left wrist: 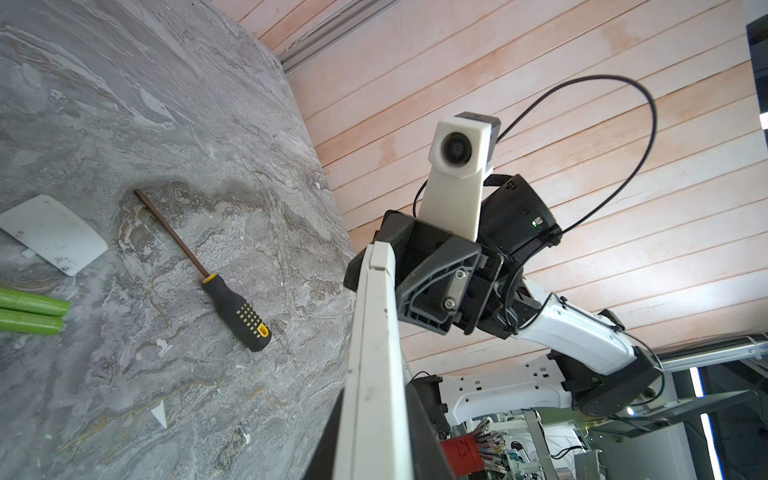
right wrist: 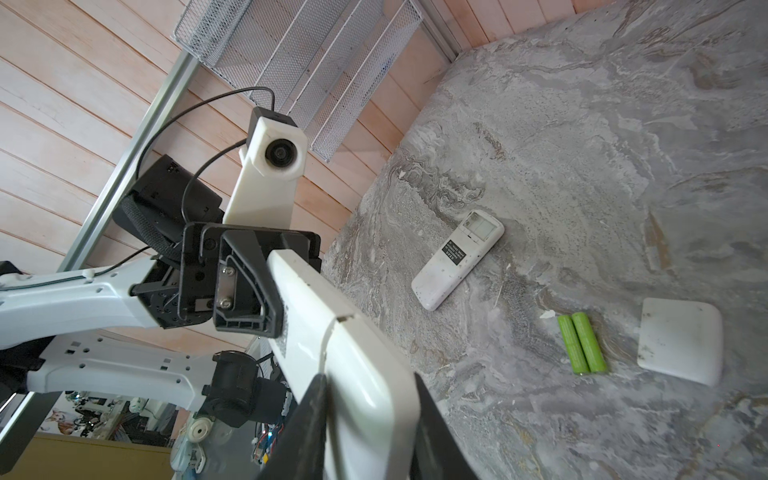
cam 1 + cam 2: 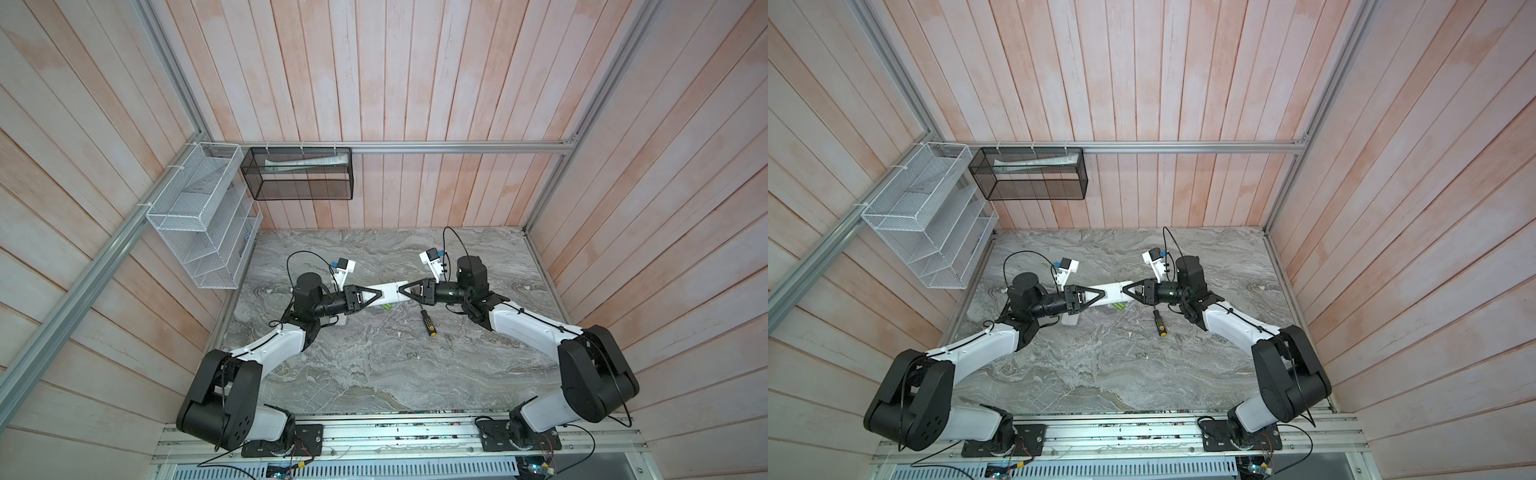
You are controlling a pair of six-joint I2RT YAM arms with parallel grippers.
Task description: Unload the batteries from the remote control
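**Two grippers hold one remote in the air; two green batteries lie on the table below it**

In both top views the two arms meet over the middle of the grey marble table point(image 3: 374, 374). The left gripper point(image 3: 376, 296) is clamped on one end of the white held remote point(image 3: 390, 291). The right gripper point(image 3: 402, 291) has its jaws pressed against both sides of the other end. The remote spans the gap between them, clear of the tabletop. The right wrist view shows a seam across its back, and nothing inside it can be seen.

Two green batteries point(image 2: 582, 344) lie side by side on the table, touching each other. In a top view they sit just on the camera's side of the held remote, between the two grippers, and neither gripper touches them point(image 3: 1120, 306).

A loose white battery cover point(image 2: 681, 340) lies flat just beside the batteries. A second remote point(image 2: 453, 266) lies back up on the table further off, its battery bay uncovered, and in the top views it is partly under the left arm. A black-and-yellow screwdriver point(image 1: 237, 303) lies on the table near the right gripper.
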